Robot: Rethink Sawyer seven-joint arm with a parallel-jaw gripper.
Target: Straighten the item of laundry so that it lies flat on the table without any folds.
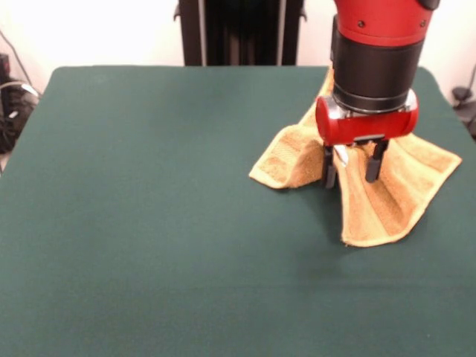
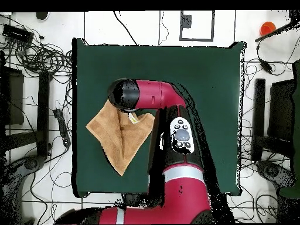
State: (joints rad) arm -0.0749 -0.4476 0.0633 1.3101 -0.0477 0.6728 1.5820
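Crowding the table (image 1: 149, 223) edge: claw (image 1: 355, 165) over rumpled towel (image 1: 387, 201).

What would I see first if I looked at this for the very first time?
First the big red and black robot arm, coming down at the right of the front view, its gripper open over a raised ridge of cloth. Under it lies the rumpled golden-orange towel, folded, not flat. All around spreads the dark green table.
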